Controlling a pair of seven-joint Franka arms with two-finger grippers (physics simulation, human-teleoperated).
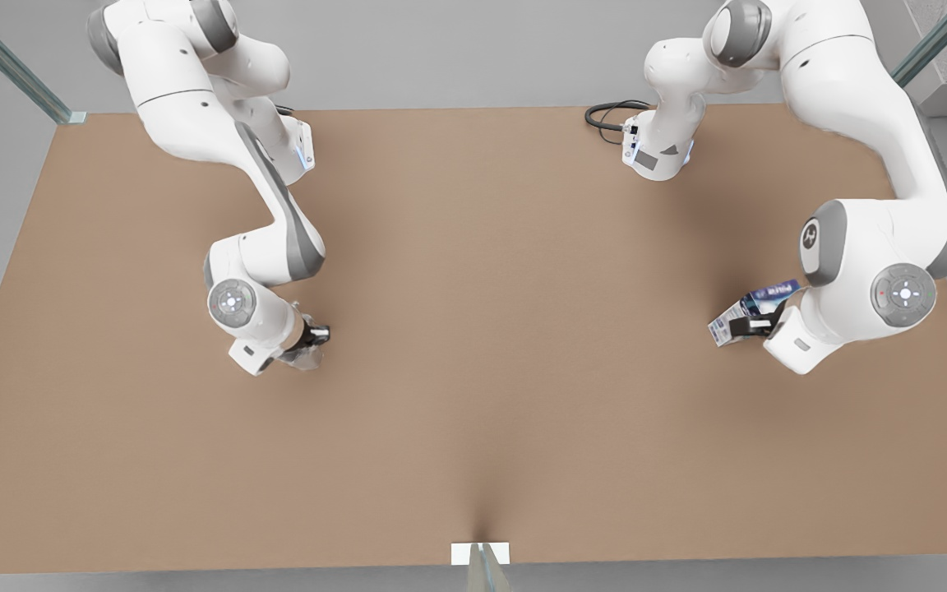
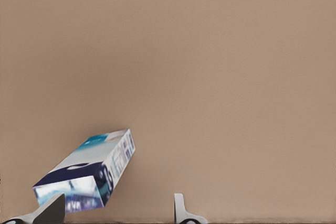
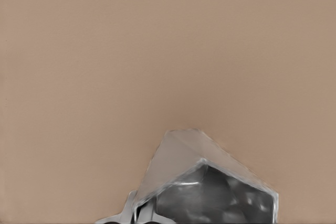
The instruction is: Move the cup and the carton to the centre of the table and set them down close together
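Light-brown and matte, the table (image 1: 473,395) is the largest thing, and both arms reach over it from the far edge.

In the front view, the arm on the right side bends at the elbow and turns back toward the middle. This is the left arm, because its wrist view shows the carton (image 2: 86,171). The left gripper (image 1: 757,323) is beside the carton (image 1: 751,311), which leans over at the front view's right, well apart from the table's centre. In the wrist view the two fingertips (image 2: 178,208) stand wide apart, with the carton at one of them and a clear gap to the other. So this claw looks open and not clamped on the carton. The carton has a dark blue face with pale lettering and white-grey sides with small print, but the writing is too blurred to read.

The arm on the front view's left is the right arm. It folds down low, and the right gripper (image 1: 315,335) is at the cup (image 1: 305,355). Whether this claw is closed, I cannot tell. The silvery cup (image 3: 210,187) has faceted sides and lies tilted close under the wrist camera. It is also far from the centre.
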